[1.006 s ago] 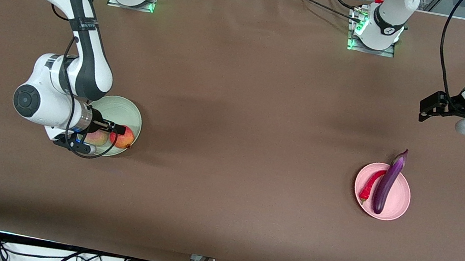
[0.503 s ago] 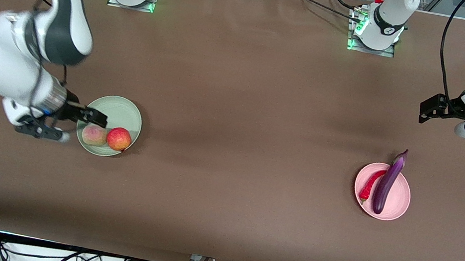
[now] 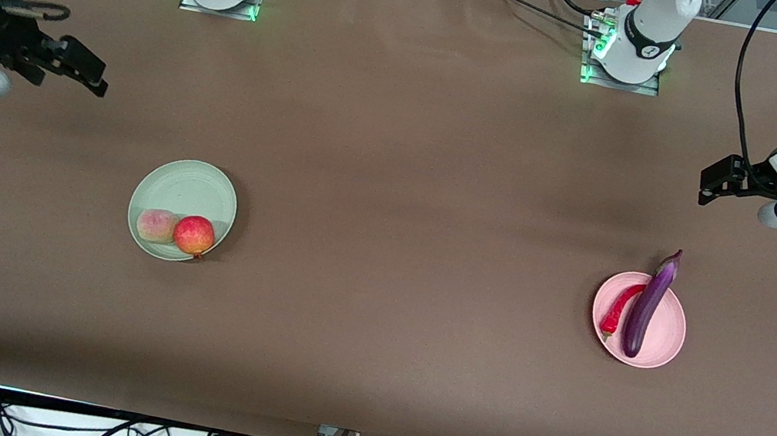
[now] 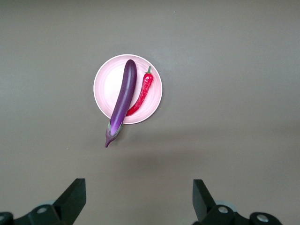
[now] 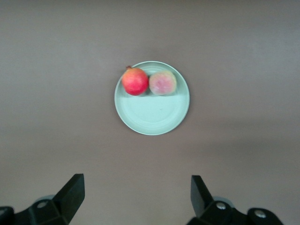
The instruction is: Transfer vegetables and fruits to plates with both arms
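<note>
Both grippers are hanging empty with fingers spread wide, each above bare table at its own arm's end. Right gripper [image 3: 80,69] is hovering over the table [image 3: 396,172] toward the right arm's end, away from the green plate [image 3: 196,180]; left gripper [image 3: 720,181] is hovering over the table toward the left arm's end, away from the pink plate [image 3: 668,344].

Peach [image 3: 156,226] and red-orange fruit [image 3: 194,235] are sitting side by side, touching, on the part of the green plate nearer the front camera. Eggplant [image 3: 645,309] is lying across the pink plate, its long axis running roughly from the front camera toward the bases, stem end overhanging the rim on the base side; chili pepper [image 3: 620,308] is lying just beside it, roughly parallel, toward the right arm's end.

Nothing is resting loose on the table, so the transfer appears complete. Should either plate need revisiting, each arm is nearer to its own plate.
</note>
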You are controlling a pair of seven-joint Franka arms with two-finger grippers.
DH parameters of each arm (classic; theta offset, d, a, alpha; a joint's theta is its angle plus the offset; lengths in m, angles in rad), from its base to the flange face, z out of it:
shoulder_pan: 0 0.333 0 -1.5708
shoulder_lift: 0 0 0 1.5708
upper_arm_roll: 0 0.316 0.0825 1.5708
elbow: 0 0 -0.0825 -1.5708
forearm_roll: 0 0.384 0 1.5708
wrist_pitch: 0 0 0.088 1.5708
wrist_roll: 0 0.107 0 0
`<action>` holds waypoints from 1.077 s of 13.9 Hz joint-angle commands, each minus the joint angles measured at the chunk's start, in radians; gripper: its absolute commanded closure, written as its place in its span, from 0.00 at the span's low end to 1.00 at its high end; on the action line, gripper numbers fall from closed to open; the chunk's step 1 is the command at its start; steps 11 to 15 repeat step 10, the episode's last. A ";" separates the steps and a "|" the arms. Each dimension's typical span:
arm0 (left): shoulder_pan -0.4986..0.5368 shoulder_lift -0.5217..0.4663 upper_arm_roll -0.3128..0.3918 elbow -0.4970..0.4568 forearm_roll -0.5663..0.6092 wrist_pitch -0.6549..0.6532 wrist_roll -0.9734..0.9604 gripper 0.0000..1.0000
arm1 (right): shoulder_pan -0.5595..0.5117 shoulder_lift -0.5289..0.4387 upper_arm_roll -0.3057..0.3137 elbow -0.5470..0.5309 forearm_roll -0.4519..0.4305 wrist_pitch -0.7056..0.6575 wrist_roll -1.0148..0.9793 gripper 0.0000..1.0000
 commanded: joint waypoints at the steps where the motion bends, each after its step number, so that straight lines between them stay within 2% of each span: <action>1: -0.001 0.006 0.001 0.022 0.013 -0.013 0.018 0.00 | -0.001 -0.001 0.004 -0.018 -0.030 0.005 -0.047 0.00; 15: -0.006 0.011 0.001 0.043 0.014 -0.026 0.017 0.00 | -0.004 0.005 0.004 -0.004 -0.033 0.008 -0.047 0.00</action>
